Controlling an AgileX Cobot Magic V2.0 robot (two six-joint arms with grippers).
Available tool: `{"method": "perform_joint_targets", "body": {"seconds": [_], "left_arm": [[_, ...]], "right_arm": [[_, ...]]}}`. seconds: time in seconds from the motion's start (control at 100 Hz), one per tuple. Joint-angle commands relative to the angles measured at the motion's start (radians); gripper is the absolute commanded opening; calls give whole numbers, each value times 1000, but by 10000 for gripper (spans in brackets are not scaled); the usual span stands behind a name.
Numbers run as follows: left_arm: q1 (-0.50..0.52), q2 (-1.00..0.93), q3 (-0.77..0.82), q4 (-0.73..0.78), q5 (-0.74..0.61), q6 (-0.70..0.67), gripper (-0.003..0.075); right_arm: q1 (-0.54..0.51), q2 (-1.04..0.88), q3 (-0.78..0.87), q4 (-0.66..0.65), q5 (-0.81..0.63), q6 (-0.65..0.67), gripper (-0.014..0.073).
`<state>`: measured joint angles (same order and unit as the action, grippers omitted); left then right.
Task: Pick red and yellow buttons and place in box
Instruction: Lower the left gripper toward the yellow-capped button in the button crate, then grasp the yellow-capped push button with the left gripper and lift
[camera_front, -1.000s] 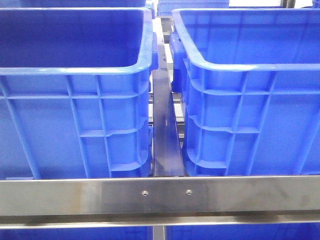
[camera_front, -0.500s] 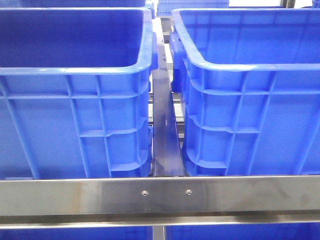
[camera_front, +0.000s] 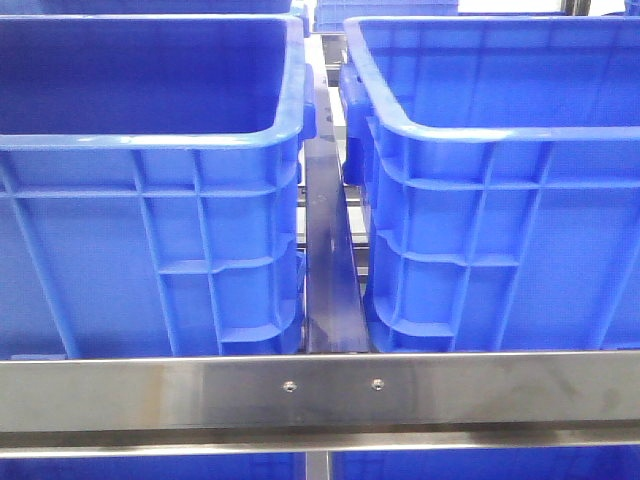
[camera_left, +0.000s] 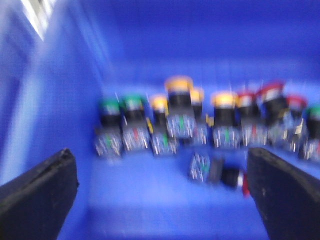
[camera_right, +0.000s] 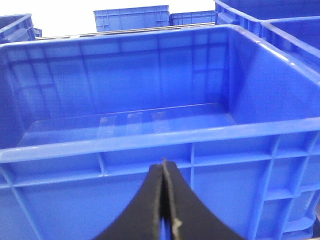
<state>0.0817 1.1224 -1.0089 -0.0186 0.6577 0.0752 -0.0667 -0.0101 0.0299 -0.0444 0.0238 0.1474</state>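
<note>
Facing crates: two blue crates stand side by side in the front view, the left crate and the right crate, with a dark metal strip running between them and a steel rail crossing in front.
Left gripper: its two black fingers are spread wide apart, holding nothing, inside a blue crate above its floor; this view is blurred.
Buttons: a row of push-button units stands on that floor, showing yellow caps, red caps and green caps; one red-capped unit lies on its side nearer the fingers, apart from the row.
Which crate holds them: cannot be told, since neither arm shows in the front view.
Right gripper: its black fingers are pressed together with nothing visible between them.
Box: a large blue crate sits just beyond the right gripper's fingertips, its near rim facing them and its visible floor bare.
Background: more blue crates stand behind it.
</note>
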Motion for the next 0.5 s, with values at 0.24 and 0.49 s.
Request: {"method": "perform_joint_targets", "body": {"seconds": [0.24, 0.49], "left_arm": [[-45, 286, -291, -17, 181, -4, 650], [-76, 439, -389, -8, 188, -4, 650]], "right_arm": [[3, -24, -17, -8, -81, -1, -61], [3, -24, -17, -8, -81, -1, -61]]}}
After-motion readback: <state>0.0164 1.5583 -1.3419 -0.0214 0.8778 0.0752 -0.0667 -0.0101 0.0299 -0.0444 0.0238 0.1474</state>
